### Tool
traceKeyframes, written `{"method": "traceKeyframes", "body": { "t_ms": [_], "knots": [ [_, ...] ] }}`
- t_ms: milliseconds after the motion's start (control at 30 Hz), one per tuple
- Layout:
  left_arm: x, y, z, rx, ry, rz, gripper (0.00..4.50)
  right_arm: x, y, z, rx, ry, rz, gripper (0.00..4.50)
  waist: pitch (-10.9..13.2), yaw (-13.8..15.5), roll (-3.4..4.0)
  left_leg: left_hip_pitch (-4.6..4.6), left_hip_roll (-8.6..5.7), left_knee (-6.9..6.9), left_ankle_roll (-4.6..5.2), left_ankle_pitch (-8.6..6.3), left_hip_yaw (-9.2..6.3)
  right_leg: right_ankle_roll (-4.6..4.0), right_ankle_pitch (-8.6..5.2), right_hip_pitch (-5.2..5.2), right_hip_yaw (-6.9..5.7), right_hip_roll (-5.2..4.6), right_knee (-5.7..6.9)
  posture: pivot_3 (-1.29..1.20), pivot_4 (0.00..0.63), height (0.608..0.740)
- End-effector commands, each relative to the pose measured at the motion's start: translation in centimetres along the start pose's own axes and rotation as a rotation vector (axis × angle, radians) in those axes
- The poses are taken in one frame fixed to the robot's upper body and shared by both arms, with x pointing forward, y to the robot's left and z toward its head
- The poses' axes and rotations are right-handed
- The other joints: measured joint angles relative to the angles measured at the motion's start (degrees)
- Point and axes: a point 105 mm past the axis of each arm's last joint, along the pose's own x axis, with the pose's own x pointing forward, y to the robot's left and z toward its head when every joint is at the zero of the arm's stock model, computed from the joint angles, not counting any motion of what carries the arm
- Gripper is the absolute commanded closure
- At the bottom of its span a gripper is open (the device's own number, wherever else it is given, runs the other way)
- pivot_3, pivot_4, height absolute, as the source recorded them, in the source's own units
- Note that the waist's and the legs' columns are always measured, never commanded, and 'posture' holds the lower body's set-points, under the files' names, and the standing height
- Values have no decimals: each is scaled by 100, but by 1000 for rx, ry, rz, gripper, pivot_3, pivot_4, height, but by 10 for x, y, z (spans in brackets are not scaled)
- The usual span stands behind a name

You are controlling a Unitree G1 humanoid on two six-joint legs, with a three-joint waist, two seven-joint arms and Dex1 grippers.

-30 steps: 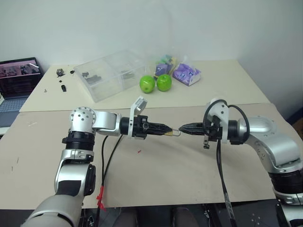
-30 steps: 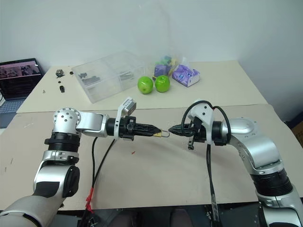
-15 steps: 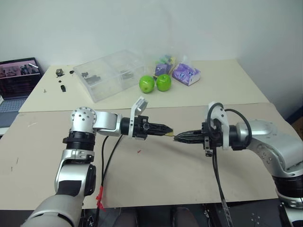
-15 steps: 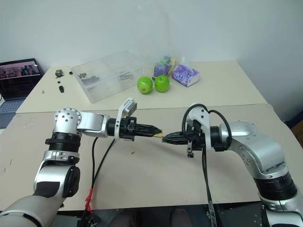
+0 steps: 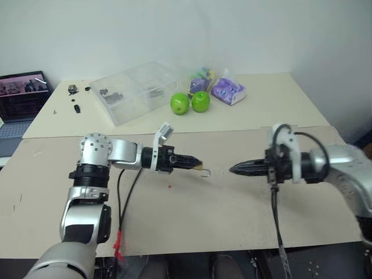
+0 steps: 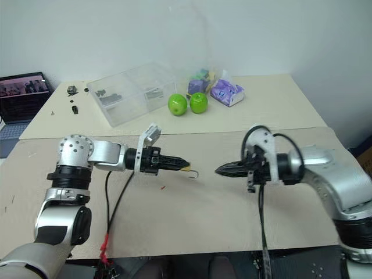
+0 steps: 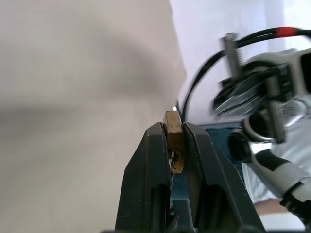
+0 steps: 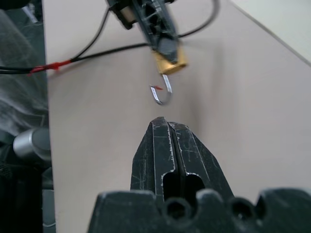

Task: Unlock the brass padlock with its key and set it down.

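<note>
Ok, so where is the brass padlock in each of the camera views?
Left eye: brass padlock at the left fingers' tip, mid-picture.
Right eye: padlock left of centre.
Left wrist: clamped between the fingers.
Right wrist: upper middle, shackle hanging open.
Shared landmark: the left gripper.

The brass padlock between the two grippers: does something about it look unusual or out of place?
The brass padlock is clamped in the left gripper above the table, and its silvery shackle hangs swung open like a hook, one end free. The right gripper is shut, apart from it. Nothing looks damaged.
</note>
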Motion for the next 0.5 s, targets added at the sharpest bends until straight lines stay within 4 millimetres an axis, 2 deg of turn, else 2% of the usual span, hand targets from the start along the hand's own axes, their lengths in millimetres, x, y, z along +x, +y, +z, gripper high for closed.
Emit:
{"method": "traceKeyframes", "body": {
  "t_ms": [33,367,500],
  "knots": [
    [-2,8,-6,18,17,42,4477,-12,2,16,-27,-30,2,4493,0,1,-1,0,2,1,1,0,0,0,0,1,-1,1,1,0,150,740],
    [19,49,-40,-48,87,168,4477,-1,15,25,-40,-48,36,4493,1,0,-1,-1,3,0,0,0,1,0,0,1,0,-1,-1,0,150,740],
    [20,56,-41,-63,75,187,4477,-1,15,28,-24,-67,29,4493,1,7,-2,-2,2,1,0,0,1,0,0,1,0,-2,-1,0,150,740]
  ]
}}
